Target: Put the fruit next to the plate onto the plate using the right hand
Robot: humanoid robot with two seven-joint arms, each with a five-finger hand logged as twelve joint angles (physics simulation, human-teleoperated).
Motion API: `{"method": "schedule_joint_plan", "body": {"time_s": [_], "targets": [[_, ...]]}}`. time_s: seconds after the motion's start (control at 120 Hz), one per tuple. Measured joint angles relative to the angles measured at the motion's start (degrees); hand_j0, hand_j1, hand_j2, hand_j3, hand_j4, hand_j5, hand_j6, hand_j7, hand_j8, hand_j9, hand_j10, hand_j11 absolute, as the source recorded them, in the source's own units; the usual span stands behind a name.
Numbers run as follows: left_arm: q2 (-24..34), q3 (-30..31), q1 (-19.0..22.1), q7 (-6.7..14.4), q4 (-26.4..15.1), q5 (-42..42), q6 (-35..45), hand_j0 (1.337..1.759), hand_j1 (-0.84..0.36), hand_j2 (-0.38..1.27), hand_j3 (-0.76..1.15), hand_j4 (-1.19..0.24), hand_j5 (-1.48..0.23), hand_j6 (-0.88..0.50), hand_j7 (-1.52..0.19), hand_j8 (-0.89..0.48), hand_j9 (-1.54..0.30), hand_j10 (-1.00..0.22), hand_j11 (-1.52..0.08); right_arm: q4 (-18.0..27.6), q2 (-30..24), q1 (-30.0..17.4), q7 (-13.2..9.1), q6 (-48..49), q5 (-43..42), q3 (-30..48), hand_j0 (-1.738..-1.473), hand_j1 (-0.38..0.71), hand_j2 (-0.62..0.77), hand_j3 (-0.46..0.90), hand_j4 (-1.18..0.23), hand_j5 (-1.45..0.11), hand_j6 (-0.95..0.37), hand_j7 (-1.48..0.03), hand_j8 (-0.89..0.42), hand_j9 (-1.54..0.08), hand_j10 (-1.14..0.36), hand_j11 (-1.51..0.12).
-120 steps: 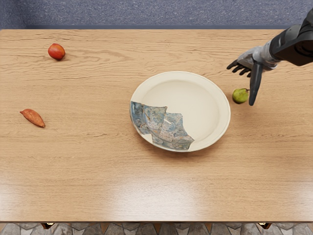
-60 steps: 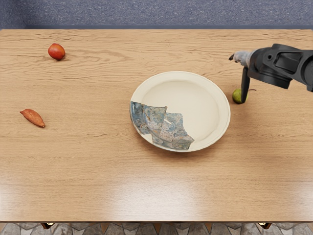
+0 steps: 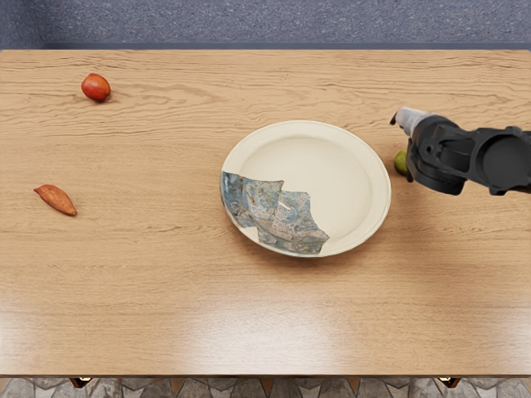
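The plate has a blue-grey patterned surface in its front-left part. Just right of the plate lies a small fruit, partly under the right arm. Well left of the plate lie a tapered root and, farther back, a round fruit.

One wooden table carries one cream plate, and the plate has one blue-grey patterned patch, toward its 8 o'clock side. Three pieces of produce sit on the tabletop, one of each kind: one green fruit at the plate's 3 o'clock, mostly hidden; one red fruit at its 10 o'clock; one orange sweet potato at its 9 o'clock. One robot arm shows, also at 3 o'clock.
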Motion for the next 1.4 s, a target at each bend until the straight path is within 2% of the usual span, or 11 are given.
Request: {"method": "schedule_joint_plan", "body": {"time_s": [0.375, 0.692, 0.9, 1.075, 1.4], "targets": [[0.0, -0.05, -0.09, 0.0, -0.05, -0.01, 0.0, 1.658, 0.32, 0.0, 0.0, -0.02, -0.03, -0.02, -0.03, -0.02, -0.03, -0.02, -0.03, -3.57, 2.85, -3.12, 0.0, -3.35, -0.71, -1.46, -1.658, 0.02, -0.06, 0.0, -0.31, -0.4, -0.31, -0.4, -0.31, -0.4, -0.31, -0.4], [0.0, -0.09, -0.09, 0.0, -0.08, -0.01, 0.0, 1.658, 0.32, 0.0, 0.0, -0.02, -0.03, -0.02, -0.03, -0.02, -0.03, -0.02, -0.03, -7.51, 3.26, -4.97, 0.0, -3.37, -1.32, -1.86, -1.658, 0.04, -0.06, 0.0, -0.33, -0.43, -0.33, -0.42, -0.33, -0.43, -0.33, -0.43], [0.0, -0.06, -0.09, 0.0, -0.09, -0.07, 0.0, 1.658, 0.32, 0.0, 0.0, -0.02, -0.03, -0.02, -0.03, -0.02, -0.03, -0.02, -0.03, -9.14, 5.37, -4.98, 0.0, -3.06, -1.43, -1.91, -1.658, 0.05, -0.06, 0.0, -0.33, -0.43, -0.33, -0.43, -0.33, -0.43, -0.33, -0.43], [0.0, -0.02, -0.09, 0.0, -0.09, -0.08, 0.0, 1.658, 0.32, 0.0, 0.0, -0.02, -0.03, -0.02, -0.03, -0.02, -0.03, -0.02, -0.03, -12.47, 7.38, -6.03, 0.0, -2.3, -1.92, -1.92, -1.658, 0.05, -0.06, 0.0, -0.34, -0.44, -0.34, -0.43, -0.34, -0.44, -0.34, -0.43], [0.0, -0.07, -0.09, 0.0, -0.09, -0.09, 0.0, 1.658, 0.32, 0.0, 0.0, -0.02, -0.03, -0.02, -0.03, -0.02, -0.03, -0.02, -0.03, -13.46, 8.13, -6.3, -0.02, -1.29, -2.14, -1.62, -1.658, 0.17, -0.07, 0.0, -0.43, -0.56, -0.43, -0.55, -0.43, -0.56, -0.43, -0.56]]}}
